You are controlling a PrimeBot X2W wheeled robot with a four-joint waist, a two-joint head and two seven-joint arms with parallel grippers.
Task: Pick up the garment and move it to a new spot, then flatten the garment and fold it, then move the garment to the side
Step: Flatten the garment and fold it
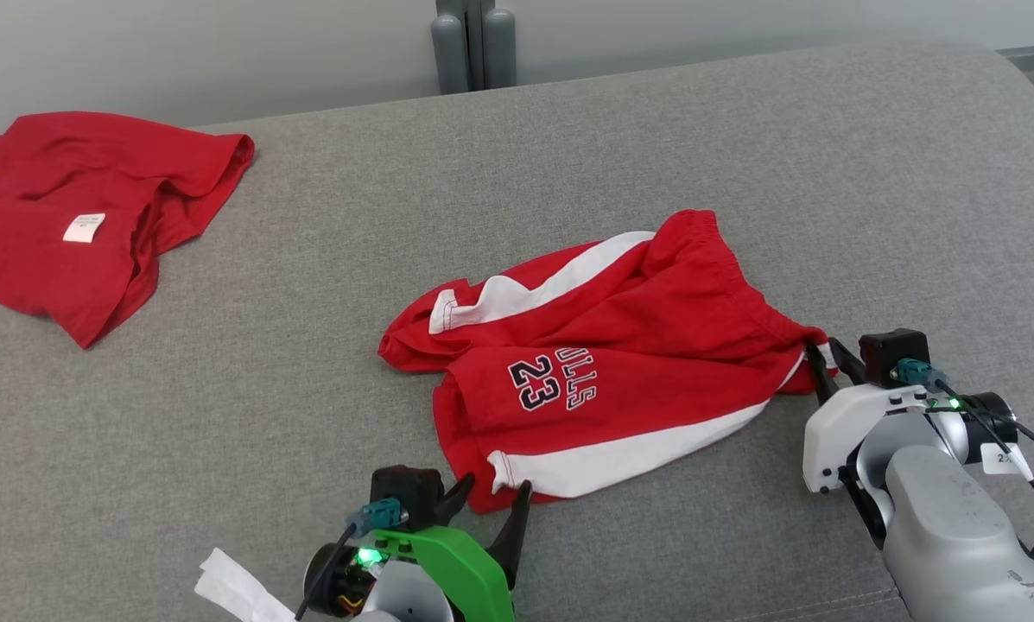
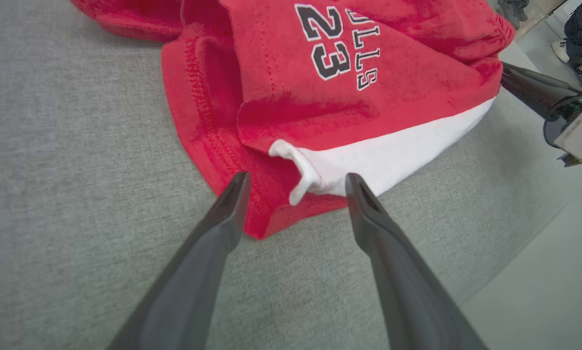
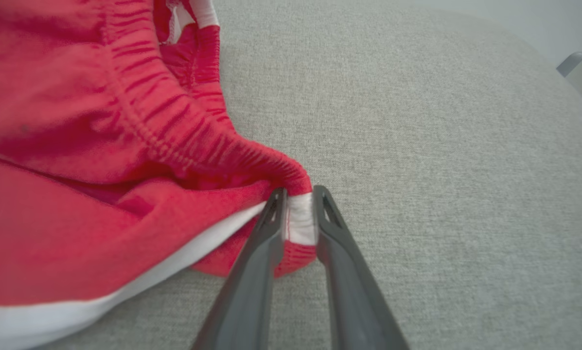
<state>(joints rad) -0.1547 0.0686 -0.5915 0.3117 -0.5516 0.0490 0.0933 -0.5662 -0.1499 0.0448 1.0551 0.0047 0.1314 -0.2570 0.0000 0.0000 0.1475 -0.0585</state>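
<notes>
1. Pinching the waistband corner of the red basketball shorts (image 1: 620, 337), the right gripper (image 3: 299, 194) is clenched on cloth at their right end.
2. The left gripper (image 2: 295, 187) stands wide open, fingers astride the near hem corner, grasping nothing.
3. The shorts lie crumpled in the middle of the grey upholstery (image 1: 741, 155); another red garment (image 1: 76, 207) lies far left.

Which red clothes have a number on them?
The shorts in the middle: they show 23 and white stripes. The other garment, at the far left, is plain red with just a small white tag.
</notes>
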